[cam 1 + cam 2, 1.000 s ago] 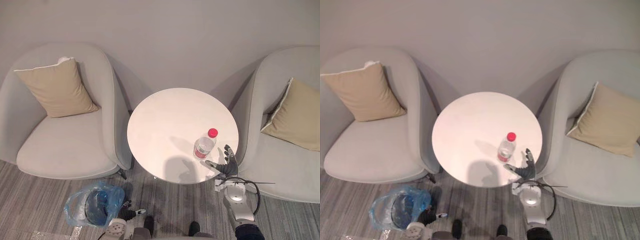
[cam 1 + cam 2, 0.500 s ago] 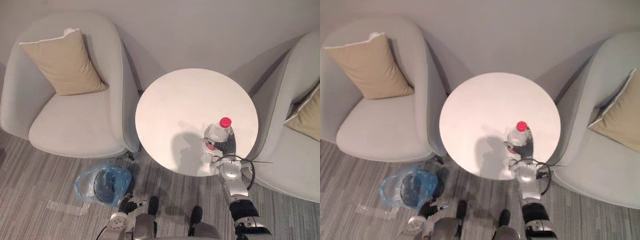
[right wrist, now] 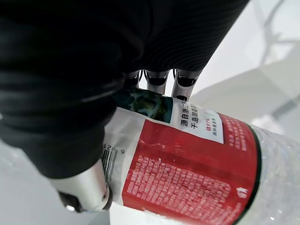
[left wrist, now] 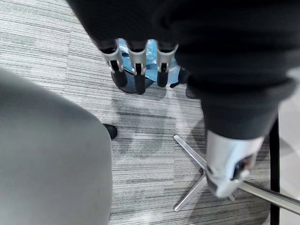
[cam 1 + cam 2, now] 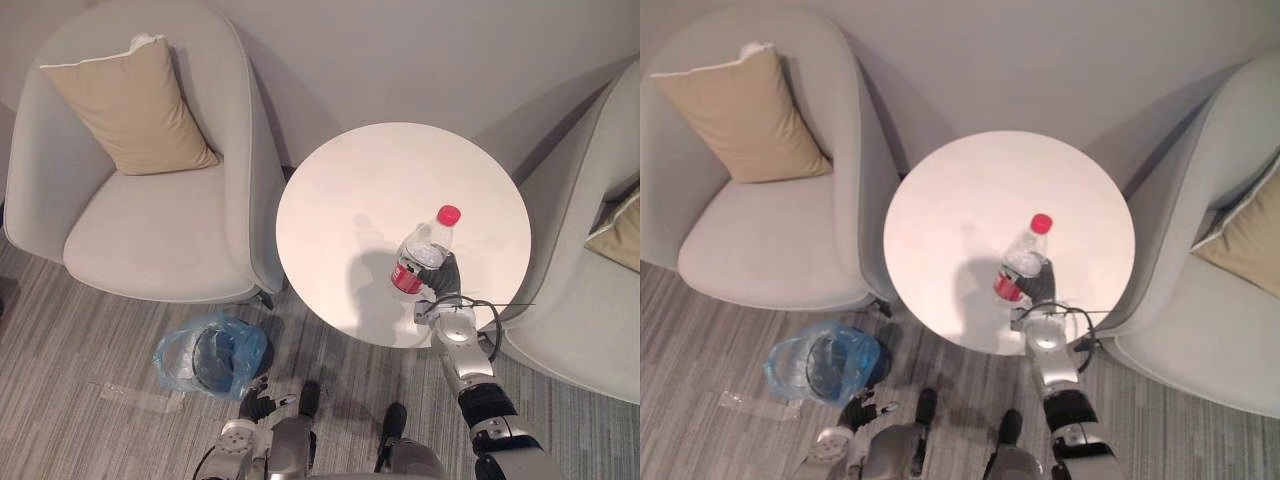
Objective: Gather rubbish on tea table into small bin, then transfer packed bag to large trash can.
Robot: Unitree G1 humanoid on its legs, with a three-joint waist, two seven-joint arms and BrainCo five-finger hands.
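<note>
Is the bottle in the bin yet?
No, the right hand holds the bottle over the table; the bin sits on the floor.

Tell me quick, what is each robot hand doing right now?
Left robot hand: open, holding nothing.
Right robot hand: closed around the water bottle.

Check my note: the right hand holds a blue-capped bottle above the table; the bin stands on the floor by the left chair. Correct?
No: the cap is red, not blue, as the left eye view shows. The right hand does hold the bottle above the table, bin on the floor by the left chair.
</note>
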